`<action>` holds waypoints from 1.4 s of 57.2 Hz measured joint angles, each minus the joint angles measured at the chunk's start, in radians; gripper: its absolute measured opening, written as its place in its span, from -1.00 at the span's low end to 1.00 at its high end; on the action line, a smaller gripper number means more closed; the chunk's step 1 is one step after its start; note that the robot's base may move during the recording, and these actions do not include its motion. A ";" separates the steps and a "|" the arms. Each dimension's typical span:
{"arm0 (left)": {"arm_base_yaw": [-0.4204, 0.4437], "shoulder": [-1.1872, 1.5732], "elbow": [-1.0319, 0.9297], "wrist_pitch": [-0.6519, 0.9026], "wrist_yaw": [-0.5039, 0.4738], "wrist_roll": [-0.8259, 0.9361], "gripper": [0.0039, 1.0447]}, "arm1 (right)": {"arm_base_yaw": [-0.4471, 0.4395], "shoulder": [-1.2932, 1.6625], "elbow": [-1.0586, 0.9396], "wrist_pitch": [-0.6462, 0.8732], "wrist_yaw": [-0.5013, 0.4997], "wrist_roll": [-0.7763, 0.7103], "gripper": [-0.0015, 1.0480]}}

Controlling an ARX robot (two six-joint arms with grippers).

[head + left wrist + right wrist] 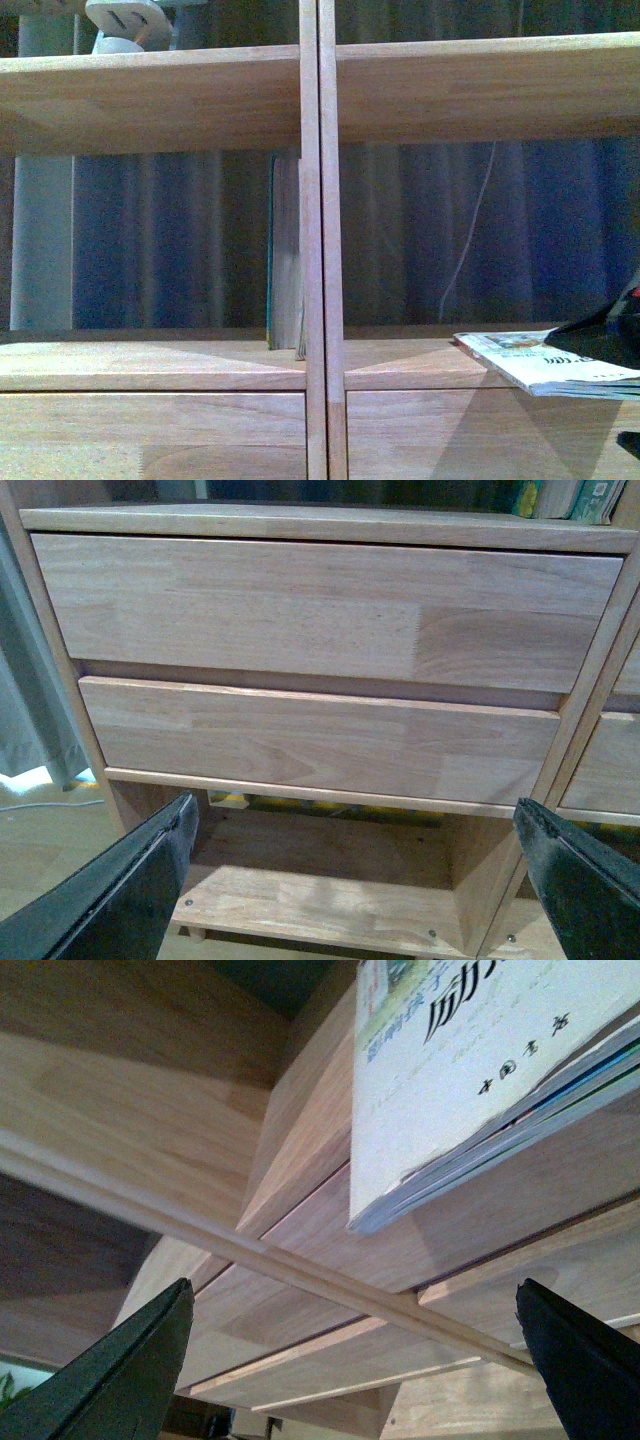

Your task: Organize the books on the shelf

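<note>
A thin white paperback (545, 365) with dark characters lies flat on the right compartment's floor, overhanging the front edge of the light wood shelf (320, 250). A thicker blue-covered book (283, 250) stands upright in the left compartment against the central divider. My right gripper (350, 1360) is open and empty, at the shelf front, looking down at the paperback's cover (470, 1070). A dark part of my right arm (615, 335) shows beside the paperback. My left gripper (350, 880) is open and empty, low in front of the plain drawer fronts (320, 610).
A white object (125, 25) sits on the upper left shelf board. Several book spines (560, 495) show above the drawers in the left wrist view. A low open compartment (330, 880) lies under the drawers. A curtain (25, 710) hangs beside the unit.
</note>
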 joint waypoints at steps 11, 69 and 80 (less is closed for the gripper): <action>0.000 0.000 0.000 0.000 0.000 0.000 0.86 | -0.037 0.141 0.115 -0.002 0.048 0.039 0.86; 0.005 0.003 0.000 0.005 0.023 -0.012 0.86 | -0.050 0.166 0.166 0.093 -0.111 -0.138 -0.86; 0.363 0.394 0.000 0.591 0.768 -0.335 0.86 | -0.069 -0.005 0.089 0.105 -0.203 -0.288 -0.86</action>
